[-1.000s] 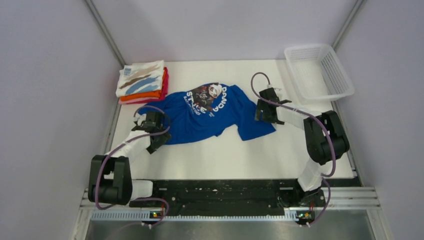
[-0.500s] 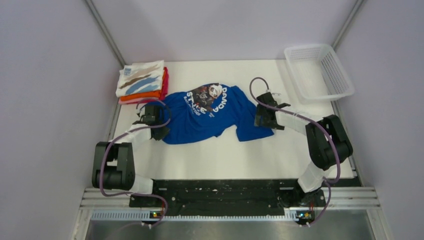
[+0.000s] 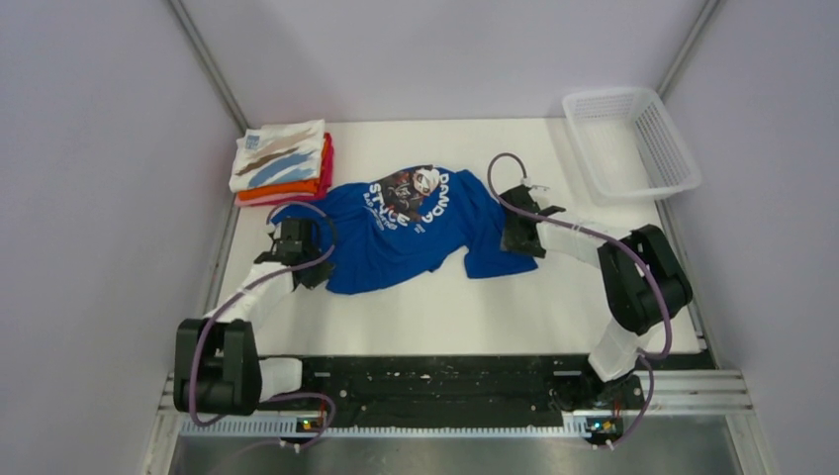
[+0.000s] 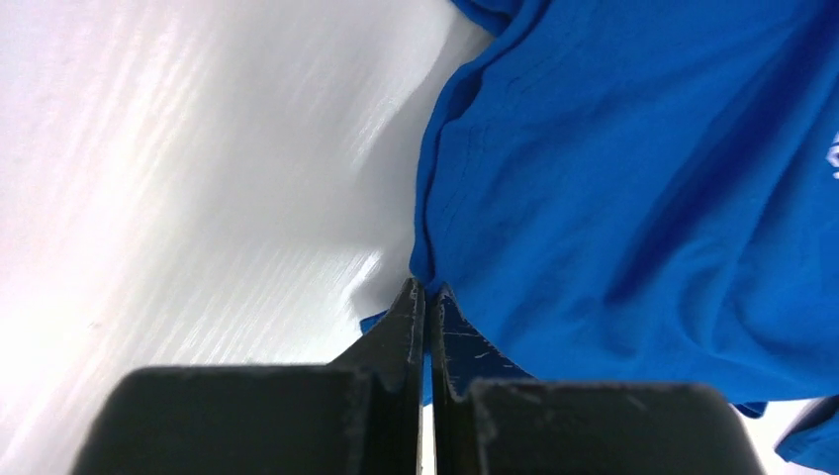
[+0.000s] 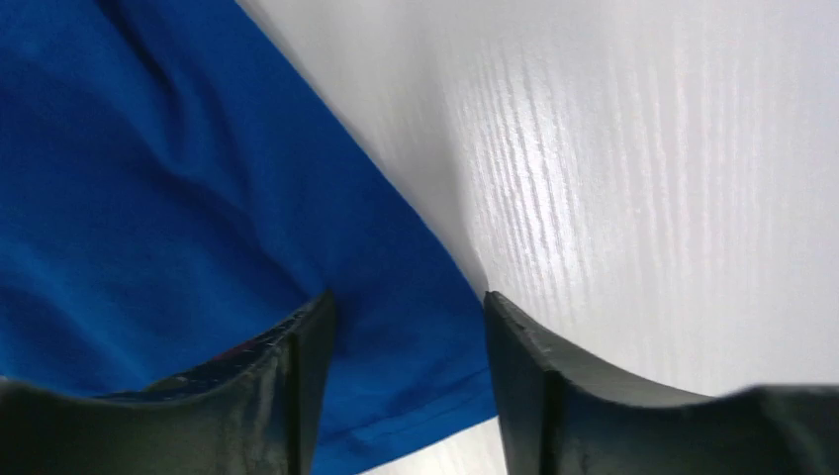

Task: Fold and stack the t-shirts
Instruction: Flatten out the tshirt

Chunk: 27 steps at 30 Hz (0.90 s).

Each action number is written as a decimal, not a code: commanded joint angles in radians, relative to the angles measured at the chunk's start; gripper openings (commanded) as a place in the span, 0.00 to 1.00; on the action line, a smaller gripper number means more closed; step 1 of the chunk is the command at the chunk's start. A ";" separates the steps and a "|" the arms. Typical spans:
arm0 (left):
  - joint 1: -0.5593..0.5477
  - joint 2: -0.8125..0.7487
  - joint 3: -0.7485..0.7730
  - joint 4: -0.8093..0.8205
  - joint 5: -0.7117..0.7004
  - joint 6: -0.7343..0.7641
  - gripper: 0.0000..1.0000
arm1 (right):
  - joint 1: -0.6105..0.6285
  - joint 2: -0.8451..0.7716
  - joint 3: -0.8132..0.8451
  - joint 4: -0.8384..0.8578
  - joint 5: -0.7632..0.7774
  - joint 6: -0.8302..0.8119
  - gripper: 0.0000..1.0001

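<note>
L gripper now clamped on blue tee hem, R gripper part-open astride edge; print legible

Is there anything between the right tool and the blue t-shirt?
Nothing visible. The right tool stands open over the edge of the blue t-shirt, with only cloth and white table between its jaws.
</note>
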 commanded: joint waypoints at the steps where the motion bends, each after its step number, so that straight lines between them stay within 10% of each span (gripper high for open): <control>1: -0.003 -0.141 0.012 -0.103 -0.063 0.001 0.00 | 0.025 0.056 -0.014 -0.004 0.008 0.043 0.42; 7: -0.003 -0.278 -0.010 -0.140 -0.034 -0.010 0.00 | 0.045 0.033 -0.056 0.015 -0.006 0.074 0.22; 9: -0.003 -0.313 -0.012 -0.158 -0.014 -0.009 0.00 | 0.046 0.005 -0.081 0.045 -0.019 0.078 0.00; 27: -0.005 -0.643 0.771 -0.131 0.140 0.082 0.00 | 0.047 -0.824 0.445 -0.087 -0.003 -0.178 0.00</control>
